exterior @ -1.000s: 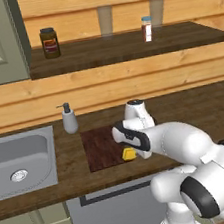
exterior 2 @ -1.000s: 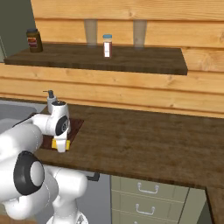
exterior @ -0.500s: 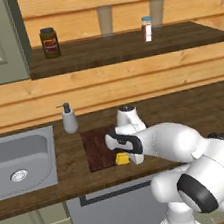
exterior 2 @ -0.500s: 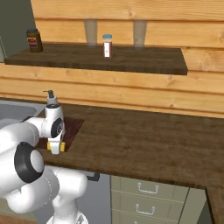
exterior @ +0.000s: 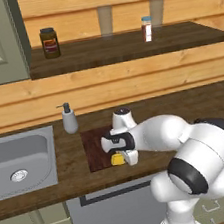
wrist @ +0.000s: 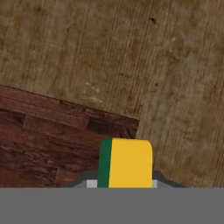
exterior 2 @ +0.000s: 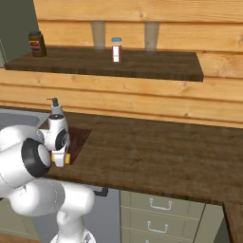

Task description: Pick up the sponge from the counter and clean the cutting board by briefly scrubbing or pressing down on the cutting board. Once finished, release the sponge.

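Note:
The yellow sponge with its green face sits in my gripper, which is shut on it. It hangs low over the front right corner of the dark reddish cutting board. I cannot tell whether it touches the board. In the hand view the sponge hides the fingertips, the cutting board spreads to its left, and the bare counter lies beyond. From the right base view the sponge peeks out under the white hand, at the near edge of the cutting board.
A steel sink is set into the counter left of the board. A soap dispenser stands behind the board's left corner. The upper shelf holds a dark jar and a small shaker. The counter's front edge runs close below the sponge.
My gripper has carried the sponge a little to the left and down, toward the board's front right corner. The base has not moved.

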